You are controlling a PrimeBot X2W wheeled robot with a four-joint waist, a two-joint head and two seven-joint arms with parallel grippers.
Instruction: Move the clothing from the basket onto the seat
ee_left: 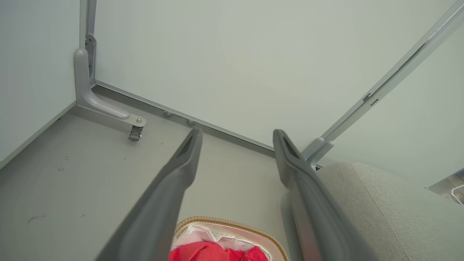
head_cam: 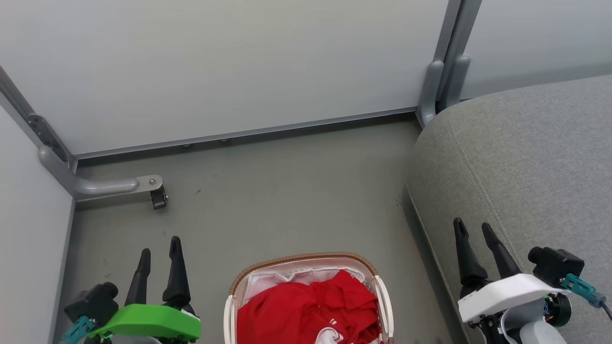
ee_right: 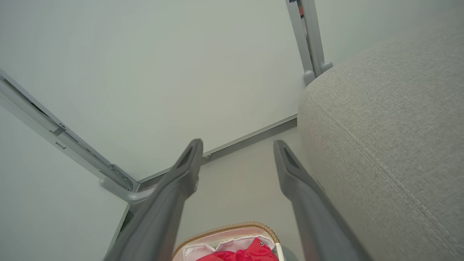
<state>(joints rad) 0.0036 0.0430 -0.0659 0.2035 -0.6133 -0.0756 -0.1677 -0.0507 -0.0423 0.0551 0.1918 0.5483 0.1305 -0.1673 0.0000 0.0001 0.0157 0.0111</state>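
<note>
Left end effector (head_cam: 160, 244) and right end effector (head_cam: 473, 223) gape empty, flanking basket (head_cam: 306, 258) beside seat (head_cam: 526, 157).

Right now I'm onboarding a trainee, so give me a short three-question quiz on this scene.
1. Fill in: the left gripper and the right gripper are both ____ (open or shut).
2. True or false: the clothing lies in the basket.
3. The seat stands on which side of the basket? A) the robot's left B) the robot's right C) underneath it

Key: 1 open; 2 true; 3 B.
</note>
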